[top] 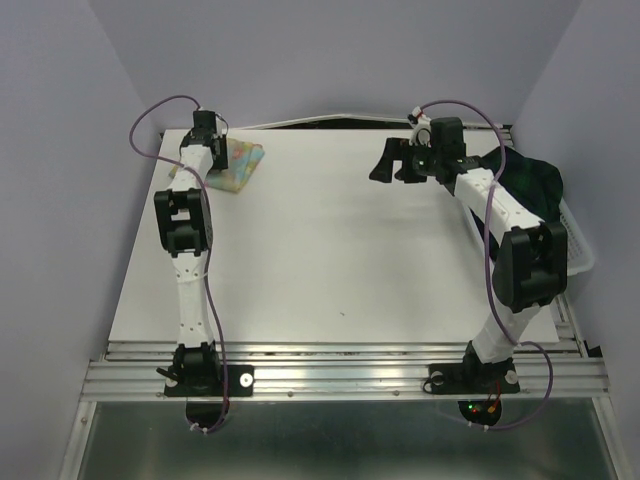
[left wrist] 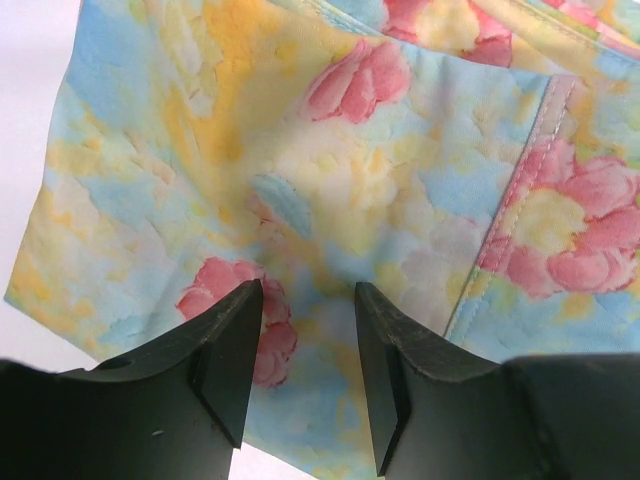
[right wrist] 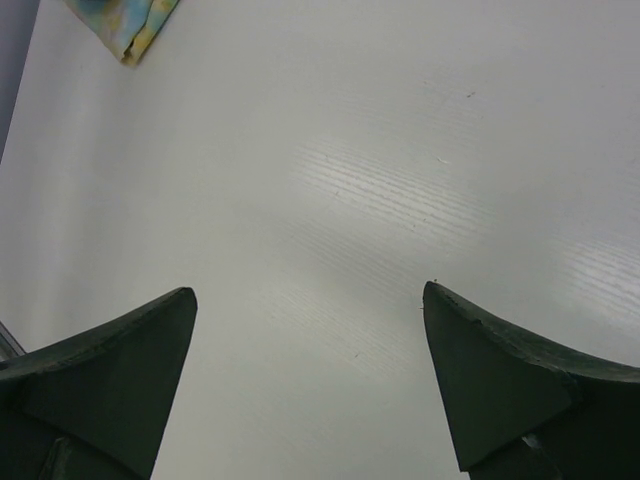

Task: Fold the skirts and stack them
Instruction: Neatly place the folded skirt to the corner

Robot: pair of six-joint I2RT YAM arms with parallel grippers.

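Upper left of the overhead view: floral skirt (top: 240,165) lying flat on the white table (top: 340,260). Left gripper (left wrist: 308,300) right above it, fingers roughly half apart, cloth visible through the gap, nothing pinched. Upper right: plaid skirt (top: 535,180) heaped in the mesh basket (top: 582,255). Right gripper (right wrist: 310,292) spread wide over bare tabletop, gripping nothing.
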